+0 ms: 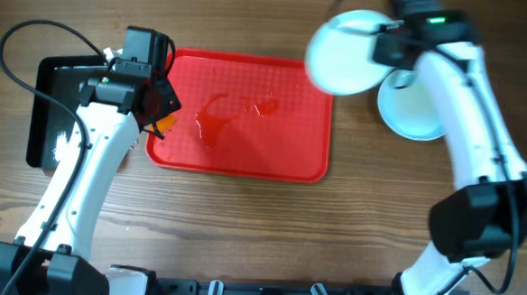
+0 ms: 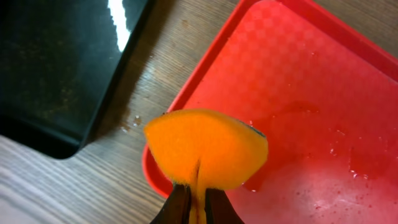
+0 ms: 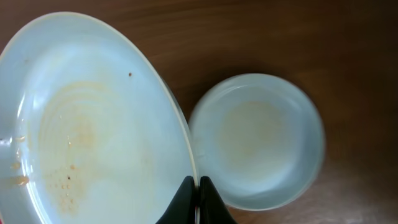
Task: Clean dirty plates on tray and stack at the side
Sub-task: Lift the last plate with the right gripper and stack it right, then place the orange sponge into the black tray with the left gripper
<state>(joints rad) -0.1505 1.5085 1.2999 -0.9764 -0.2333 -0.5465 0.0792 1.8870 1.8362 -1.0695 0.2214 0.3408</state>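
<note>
My right tool (image 3: pixel 196 184) is closed on the rim of a plate (image 3: pixel 93 118), one finger above and one below, and carries it in the air just off the far right corner of the red tray (image 1: pixel 282 139). A second plate (image 3: pixel 258 140) lies flat on the desk (image 1: pixel 241 228) just beside it, on the side away from the tray. Whether another sits beneath that one I cannot tell.

I judge the held plate to be stiff and smooth, probably wet and therefore slippery. It will not bend to help me, and a pinch at one point of the edge leaves nearly all its weight hanging out from the grip. It could swing or slide between my fingers if I move sharply. The rim is the only place to take hold (the flat middle gives my fingers nothing to close on), so the grip should reach well over the lip. It looks like something that would chip if dropped, so I would lower it gently onto the other plate. Faint brown marks show across its face.

My left tool (image 2: pixel 198 194) is clamped on an orange sponge (image 2: pixel 205 146), soft enough that it creases where I squeeze it. It hangs over the tray's near left edge, close to the black tray (image 2: pixel 56 68). The red tray holds no plate, only a puddle.
</note>
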